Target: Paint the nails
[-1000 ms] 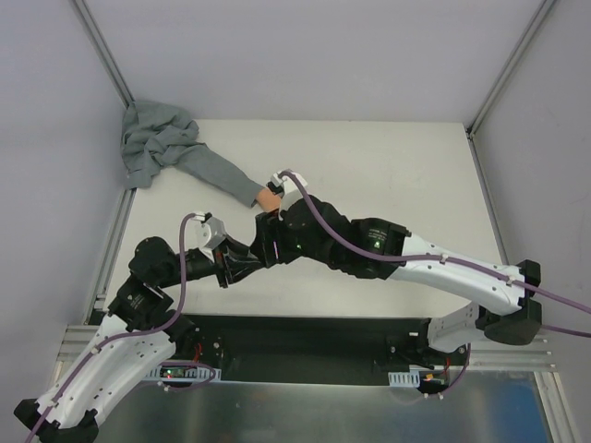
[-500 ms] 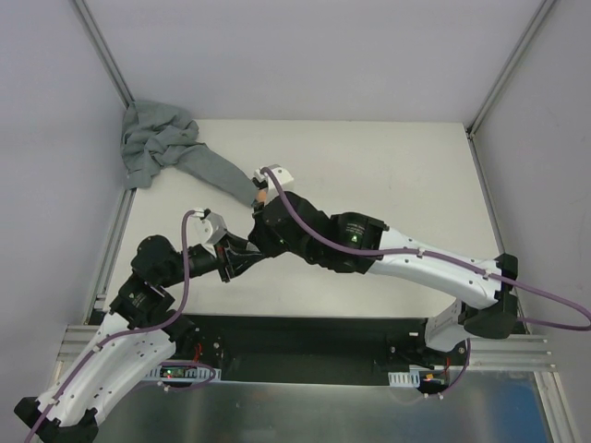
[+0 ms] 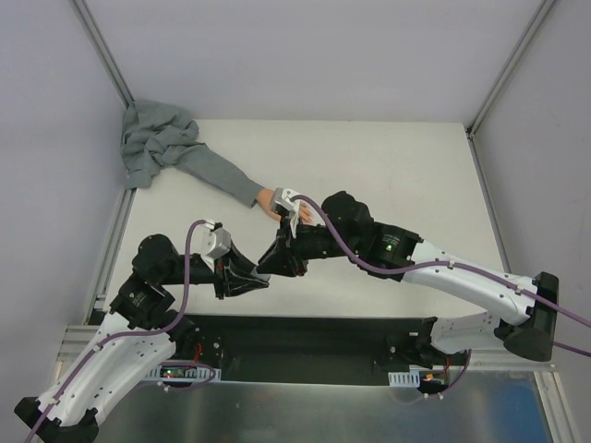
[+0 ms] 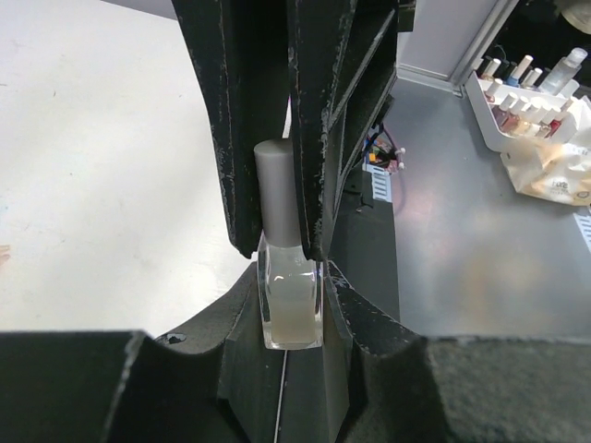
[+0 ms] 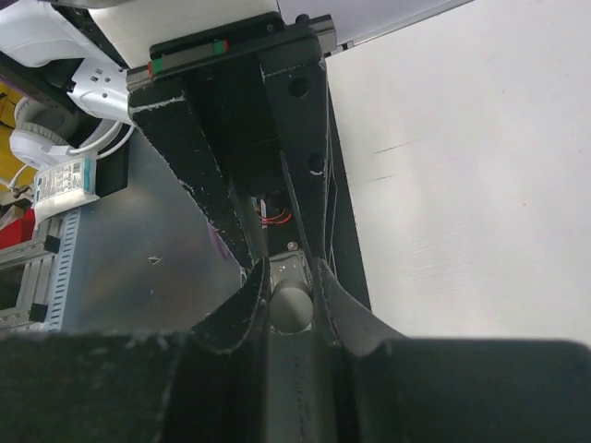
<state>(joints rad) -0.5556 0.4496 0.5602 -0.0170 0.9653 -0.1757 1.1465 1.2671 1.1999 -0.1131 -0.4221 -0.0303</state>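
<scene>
Both left end effector (image 4: 293, 277) and right end effector (image 5: 294, 293) pinch bottle (image 4: 290, 318); nails (image 3: 279, 210) point right.

The bottle (image 4: 292, 309) is clear glass holding pale, cloudy beige liquid, and its cap (image 4: 280, 194) is plain matte grey. The left tool (image 4: 292, 277) and the right tool (image 5: 293, 277) are black with whitish scuffed edges. The fake hand (image 3: 270, 199) is peach-pink, its sleeve (image 3: 208, 168) mottled grey, the table (image 3: 397, 175) plain white, and the cables (image 3: 187, 254) purple.
</scene>
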